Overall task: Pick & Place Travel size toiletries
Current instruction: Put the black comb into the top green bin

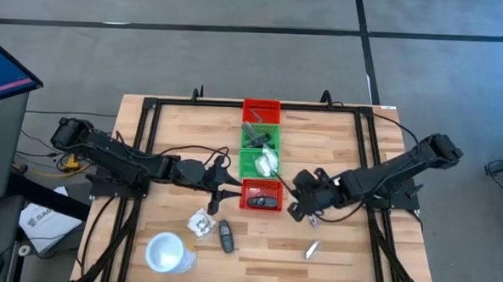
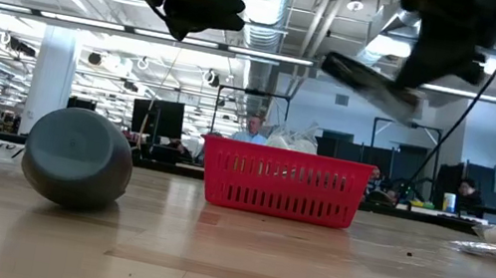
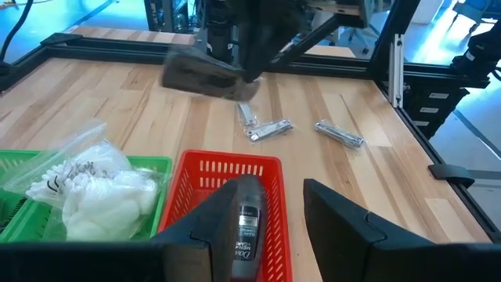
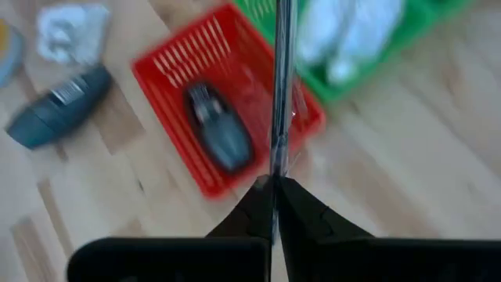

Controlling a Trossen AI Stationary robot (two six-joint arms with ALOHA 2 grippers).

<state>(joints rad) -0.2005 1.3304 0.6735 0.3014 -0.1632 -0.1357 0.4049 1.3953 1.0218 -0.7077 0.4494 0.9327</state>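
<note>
My right gripper (image 1: 297,204) is shut on a slim silver-grey tube (image 4: 280,86), held in the air just right of the near red bin (image 1: 262,196). The tube also shows in the low view (image 2: 368,83) and in the left wrist view (image 3: 200,76). My left gripper (image 3: 270,227) is open and empty above the bin's left side. A black oblong piece (image 3: 246,223) lies in that bin. A clear packet showing white (image 1: 267,163) lies in the green bin (image 1: 252,164). Another clear packet (image 1: 201,224), a black oblong piece (image 1: 226,238) and silver tubes (image 1: 312,248) lie on the table. My right gripper pinches one end of the tube (image 4: 275,178) between its two fingers, and the rest sticks out ahead of the fingertips. The fingers come slanting down from the table's right. The tube is lifted clear and tilted, its free end (image 2: 336,65) over the green bin's near right corner.
A white round cup (image 1: 168,252) stands near the table's front left. A second green bin (image 1: 260,135) and a second red bin (image 1: 261,110) follow toward the far edge. A black frame (image 1: 151,107) rims the table. People sit in the room beyond.
</note>
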